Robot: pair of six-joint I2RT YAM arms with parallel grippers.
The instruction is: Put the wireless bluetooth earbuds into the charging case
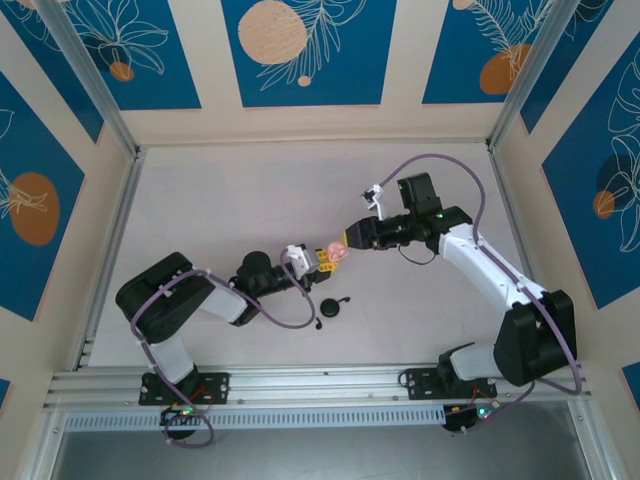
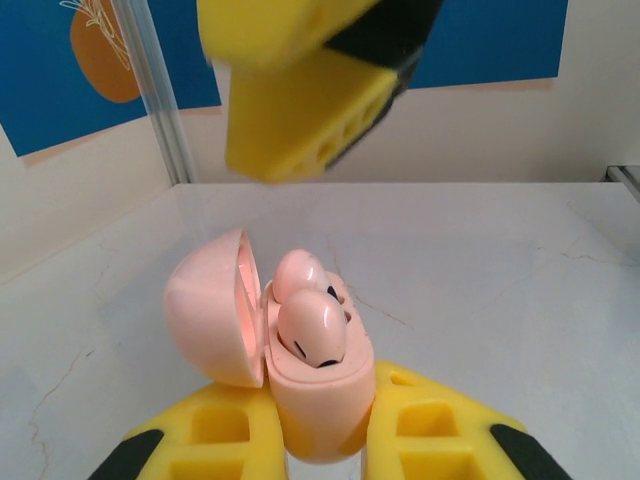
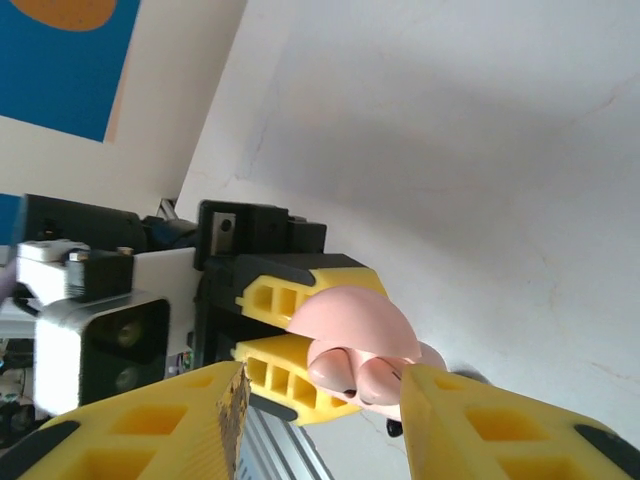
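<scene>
I keep left gripper [image 2: 322, 450] clenched on pink charging case [image 2: 318, 395], lid open, braced for access. 2 pink earbuds [image 2: 312, 335] sit in wells. Right gripper [image 3: 322, 415] hovers just above, jaws apart, empty. Black case [image 1: 330, 307] on table.

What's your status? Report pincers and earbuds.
Left pincer shut on open pale pink round plastic case. Both pale pink earbuds sitting inside. Right pincer open, hovering at case. Black round case apart on table.

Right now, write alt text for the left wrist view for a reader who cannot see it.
An open pink charging case, lid swung aside, holds two pink earbuds and is clamped between the left arm's yellow fingers. The right arm's yellow fingers hang blurred above it, over a pale table.
</scene>
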